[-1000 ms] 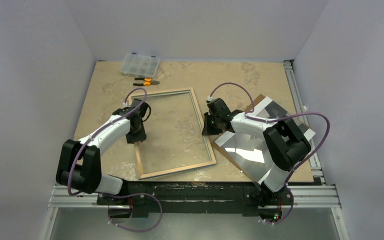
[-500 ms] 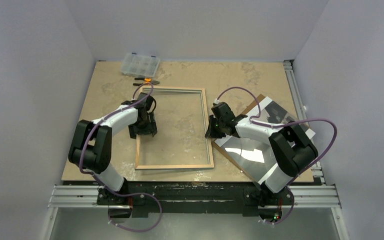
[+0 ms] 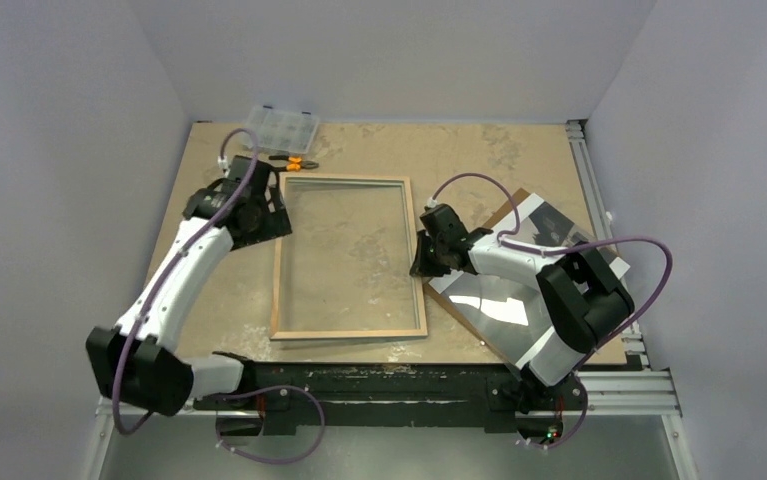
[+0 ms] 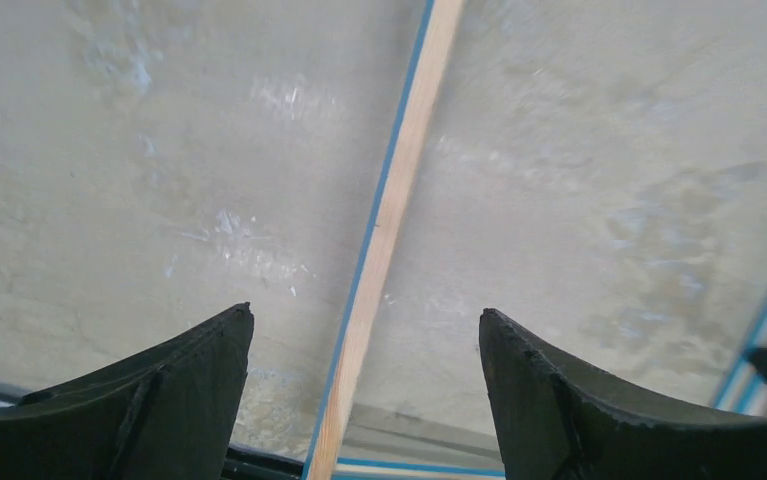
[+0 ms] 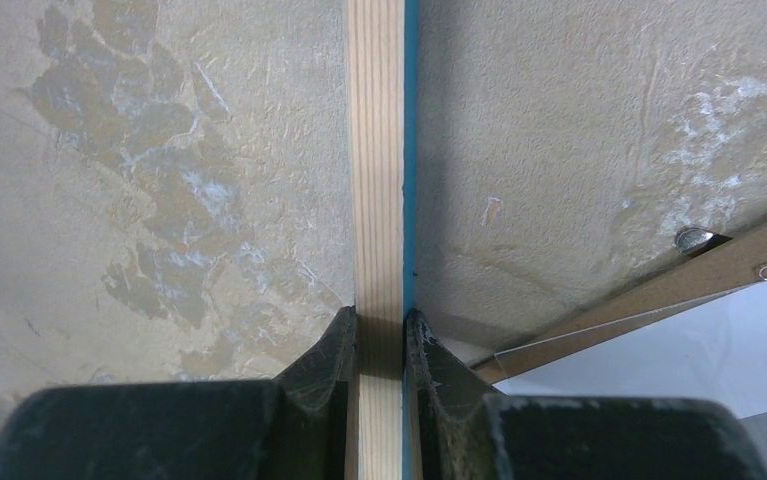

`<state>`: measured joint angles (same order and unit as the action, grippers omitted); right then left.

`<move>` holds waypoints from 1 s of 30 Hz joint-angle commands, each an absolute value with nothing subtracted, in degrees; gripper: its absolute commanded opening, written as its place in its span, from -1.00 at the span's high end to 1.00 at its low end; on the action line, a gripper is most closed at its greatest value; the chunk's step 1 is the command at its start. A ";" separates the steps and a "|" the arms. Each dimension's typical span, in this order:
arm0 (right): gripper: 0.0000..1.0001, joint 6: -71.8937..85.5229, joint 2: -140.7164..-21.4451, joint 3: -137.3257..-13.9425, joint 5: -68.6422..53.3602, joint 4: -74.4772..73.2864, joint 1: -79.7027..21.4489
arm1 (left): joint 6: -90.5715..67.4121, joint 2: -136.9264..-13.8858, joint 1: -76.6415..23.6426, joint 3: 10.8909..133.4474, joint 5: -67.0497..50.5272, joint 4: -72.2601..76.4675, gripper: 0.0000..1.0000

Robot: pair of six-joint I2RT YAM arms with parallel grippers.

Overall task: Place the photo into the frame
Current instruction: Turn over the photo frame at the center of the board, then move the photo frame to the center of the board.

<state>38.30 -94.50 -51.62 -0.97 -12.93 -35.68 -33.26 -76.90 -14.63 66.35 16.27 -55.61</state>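
The frame (image 3: 351,331) lies flat mid-table with its light wood back up and blue showing along its edges. My right gripper (image 3: 422,260) is shut on the frame's right rail (image 5: 377,150), one finger on each side (image 5: 380,322). My left gripper (image 3: 269,220) hangs open above the left rail (image 4: 389,220), which runs between the fingertips (image 4: 364,313) without touching them. The photo (image 3: 504,300) lies glossy side up on a brown backing board (image 3: 515,198) at the right, and its white edge (image 5: 699,350) shows beside my right fingers.
A clear compartment box (image 3: 280,127) and orange-handled pliers (image 3: 294,162) sit at the back left, just beyond the frame's far corner. An aluminium rail (image 3: 599,200) borders the table's right side. Grey walls close in on the left, back and right.
The frame swung from tilted to square with the table. My left gripper opened, let go of the left rail and rose back toward the far left. The right gripper kept its grip.
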 commanded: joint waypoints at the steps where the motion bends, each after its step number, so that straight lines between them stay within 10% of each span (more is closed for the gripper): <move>1: 0.88 39.52 -92.32 -53.10 -1.78 -10.91 -35.65 | -29.71 -66.72 -14.23 77.45 15.08 -62.57 -0.62; 5: 0.25 39.37 -90.83 -53.18 -2.06 -10.14 -35.68 | -28.60 -62.40 -14.24 88.23 10.58 -64.64 -0.64; 15: -0.15 39.63 -91.07 -53.54 -4.18 -11.56 -35.73 | -33.15 -61.45 -14.24 101.76 1.08 -65.43 -0.71; 30: 0.67 45.78 -95.20 -50.52 -5.93 -7.93 -36.41 | -35.88 -57.02 -14.21 86.57 -13.18 -54.96 -0.68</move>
<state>42.68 -93.62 -50.02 -5.67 -10.70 -36.01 -35.40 -56.80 -14.59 85.58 -9.21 -58.63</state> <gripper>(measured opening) 0.191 0.842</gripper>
